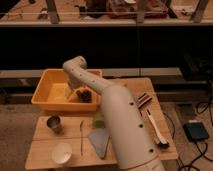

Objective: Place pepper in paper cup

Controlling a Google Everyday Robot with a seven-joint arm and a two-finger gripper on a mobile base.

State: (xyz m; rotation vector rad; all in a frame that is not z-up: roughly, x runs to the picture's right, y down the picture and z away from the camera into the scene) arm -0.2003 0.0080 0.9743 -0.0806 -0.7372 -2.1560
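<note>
The robot's white arm [120, 125] rises from the near edge of the wooden surface [40, 142], bends at an elbow toward 11 o'clock and drops down into a yellow bin [44, 86] that sits at the far left of the surface. The hand [75, 93] hangs inside that bin, low over its floor, with its fingers spread wide and nothing visibly held between them; a dark brown bumpy lump [85, 95] lies just beside it at 3 o'clock. The pepper [81, 135] lies outside the bin, flat on the surface, a thin dark sliver running roughly from 12 to 6 o'clock, well apart from the hand and at about 6 o'clock from it. The paper cup [61, 152] stands upright near the front left edge, at about 7 o'clock from the pepper, close to it but not touching. A small grey metal cup [54, 123] stands at 10 o'clock from the pepper, in front of the bin. A pale green chunky object [98, 120] rests at 2 o'clock from the pepper, against the arm's flank, and a grey wedge-shaped piece [101, 142] lies just to the pepper's right. On the far side of the arm, toward 3 o'clock, lies a white-handled brush [155, 130].
</note>
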